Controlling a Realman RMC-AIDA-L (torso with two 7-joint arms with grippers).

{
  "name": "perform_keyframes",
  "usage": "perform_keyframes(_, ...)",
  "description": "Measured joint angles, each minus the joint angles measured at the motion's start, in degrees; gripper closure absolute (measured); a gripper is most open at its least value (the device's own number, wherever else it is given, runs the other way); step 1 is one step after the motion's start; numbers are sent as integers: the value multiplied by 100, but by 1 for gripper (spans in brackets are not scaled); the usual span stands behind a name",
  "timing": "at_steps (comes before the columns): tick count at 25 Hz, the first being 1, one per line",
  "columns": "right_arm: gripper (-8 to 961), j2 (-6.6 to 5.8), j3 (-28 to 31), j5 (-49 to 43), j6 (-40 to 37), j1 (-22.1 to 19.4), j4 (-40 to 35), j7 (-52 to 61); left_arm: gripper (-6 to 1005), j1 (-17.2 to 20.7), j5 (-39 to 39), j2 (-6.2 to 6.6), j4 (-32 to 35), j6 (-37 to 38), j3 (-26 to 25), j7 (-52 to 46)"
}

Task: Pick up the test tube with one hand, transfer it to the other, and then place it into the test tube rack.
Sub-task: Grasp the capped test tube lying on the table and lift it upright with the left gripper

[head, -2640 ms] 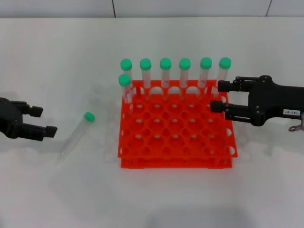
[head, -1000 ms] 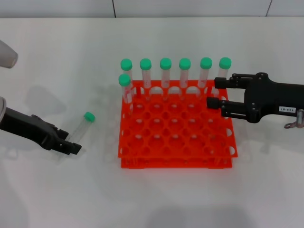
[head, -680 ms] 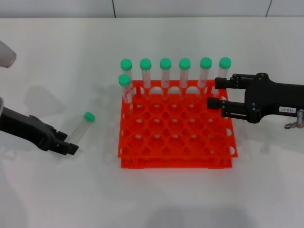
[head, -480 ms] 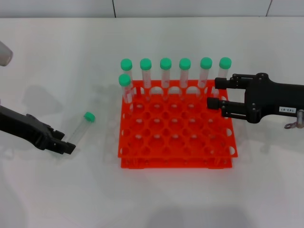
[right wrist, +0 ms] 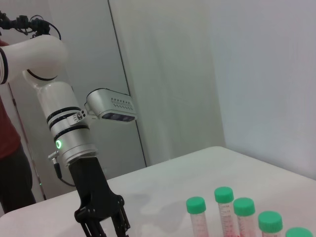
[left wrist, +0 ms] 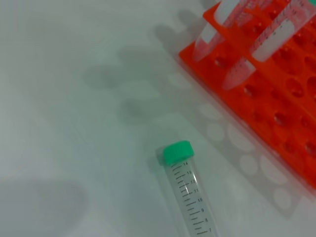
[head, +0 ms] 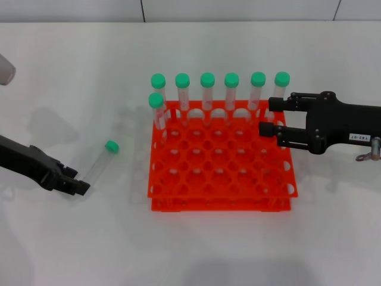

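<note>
Head view: the slim clear plastic test tube with a round green screw cap (head: 100, 162) lies on the white tabletop (head: 71, 77), just left of the bright orange plastic test tube rack (head: 220, 164), cap pointing away from the robot. The unlabelled black left gripper (head: 77, 183) sits low at the tube's bottom end; its fingers are partly spread, and no grasp shows. The labelled black right gripper (head: 269, 117) hovers over the rack's right rear corner with fingers parted and empty, beside the seven other green-capped tubes (head: 207, 89) standing in the rack's back rows.

Left wrist view: the tube (left wrist: 190, 197) lies flat, graduations up, with the rack's corner (left wrist: 276, 94) near.

Right wrist view: the left gripper (right wrist: 101, 217) hangs below the silver-white arm with a green light (right wrist: 66, 133).

The pickup appears to be the step in hand. The next move likely calls for the fingers to straddle the tube's body, clamp, and lift it towards the right gripper.
</note>
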Motion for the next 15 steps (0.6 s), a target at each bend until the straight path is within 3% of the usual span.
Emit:
perform_keyframes(5, 379, 0, 6, 0, 11, 4, 2, 0, 435, -12, 5, -1, -4, -35, 0, 11)
perform_keyframes(9, 379, 0, 7, 0, 38, 5, 7, -5, 524, -20, 10, -1, -12, -60, 0, 19)
perform_keyframes(15, 379, 0, 7, 0, 72, 11, 8, -7, 525, -41, 10, -1, -33, -80, 0, 29)
